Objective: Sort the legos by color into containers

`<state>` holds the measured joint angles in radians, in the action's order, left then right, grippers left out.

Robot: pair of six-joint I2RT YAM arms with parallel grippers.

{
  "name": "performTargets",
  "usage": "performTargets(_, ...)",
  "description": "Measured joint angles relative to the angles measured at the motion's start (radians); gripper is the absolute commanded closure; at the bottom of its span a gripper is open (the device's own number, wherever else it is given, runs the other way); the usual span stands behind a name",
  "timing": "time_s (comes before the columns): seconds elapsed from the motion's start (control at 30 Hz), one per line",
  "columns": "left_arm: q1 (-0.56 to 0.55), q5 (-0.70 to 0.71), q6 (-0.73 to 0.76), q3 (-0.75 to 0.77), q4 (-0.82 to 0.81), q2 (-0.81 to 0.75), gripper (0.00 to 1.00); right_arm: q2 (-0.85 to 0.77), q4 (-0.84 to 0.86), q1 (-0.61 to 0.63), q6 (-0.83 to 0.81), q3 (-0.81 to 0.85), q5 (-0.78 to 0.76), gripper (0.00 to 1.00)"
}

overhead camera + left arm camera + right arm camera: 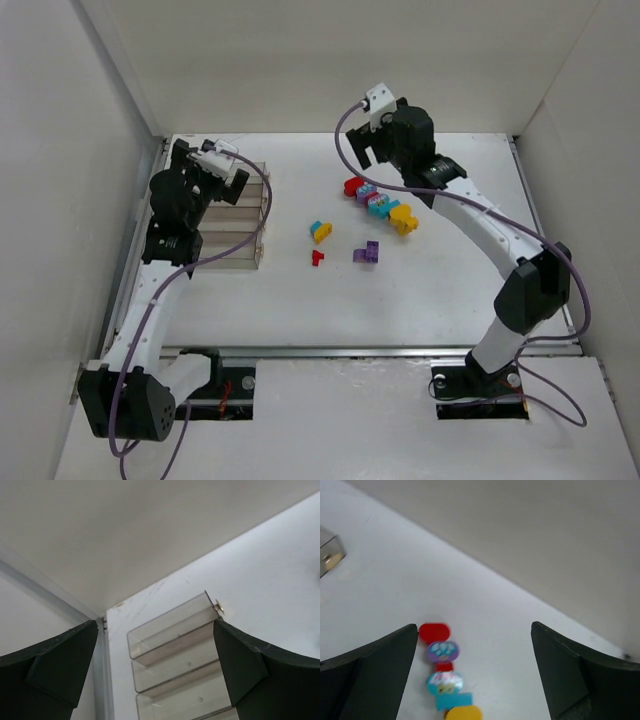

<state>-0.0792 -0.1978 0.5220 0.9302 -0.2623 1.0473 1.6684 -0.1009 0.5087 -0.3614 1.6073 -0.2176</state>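
Both tools are released and neither is holding anything.

Your left tool (pixel 233 175) hangs over the far end of the containers (pixel 236 222). The left wrist view shows that tool (pixel 156 650) with its jaws spread wide and three of the bins (pixel 172 655) under the gap. That view has no legos in it.

Your right tool (pixel 368 155) sits at the far end of the row of legos (pixel 381 204). The right wrist view puts that row (pixel 444 672) below the tool (pixel 475 655), close to its left finger. Running toward the tool it goes red, purple, red, cyan, cyan, yellow.

Only the top view shows the loose pieces on the table (pixel 400 300), all of them between the two tools and nearer the arm bases:
- cyan-yellow piece (pixel 320 231)
- red piece (pixel 317 257)
- purple piece (pixel 367 252)

The right wrist view also catches one container corner with its yellowish tab (pixel 331 559), well off to the tool's left.
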Motion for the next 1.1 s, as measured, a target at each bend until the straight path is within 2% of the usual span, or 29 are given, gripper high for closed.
performTargets(0.17, -0.006, -0.066, -0.048, 0.007, 0.102, 0.017, 0.00, 0.090, -0.172, 0.024, 0.168, 0.028, 0.127, 0.00)
performTargets(0.3, -0.006, -0.111, -0.084, 0.009, 0.125, 0.022, 0.00, 0.163, -0.207, 0.070, 0.306, 0.018, 0.188, 0.00)
performTargets(0.43, -0.010, -0.123, -0.098, 0.009, 0.125, 0.022, 0.00, 0.241, -0.223, 0.128, 0.320, 0.009, 0.238, 0.00)
performTargets(0.53, -0.016, -0.117, -0.101, 0.009, 0.125, 0.025, 0.00, 0.357, -0.303, 0.158, 0.317, 0.102, 0.268, 0.00)
performTargets(0.67, -0.023, -0.100, -0.101, 0.002, 0.122, 0.032, 0.00, 0.435, -0.379, 0.167, 0.381, 0.142, 0.276, 0.00)
performTargets(0.93, -0.034, -0.089, -0.100, -0.033, 0.113, 0.033, 0.00, 0.435, -0.432, 0.148, 0.592, 0.155, 0.201, 0.15)
performTargets(1.1, -0.056, -0.056, -0.097, -0.034, 0.069, 0.045, 0.00, 0.431, -0.426, 0.145, 0.711, 0.148, 0.186, 0.16)
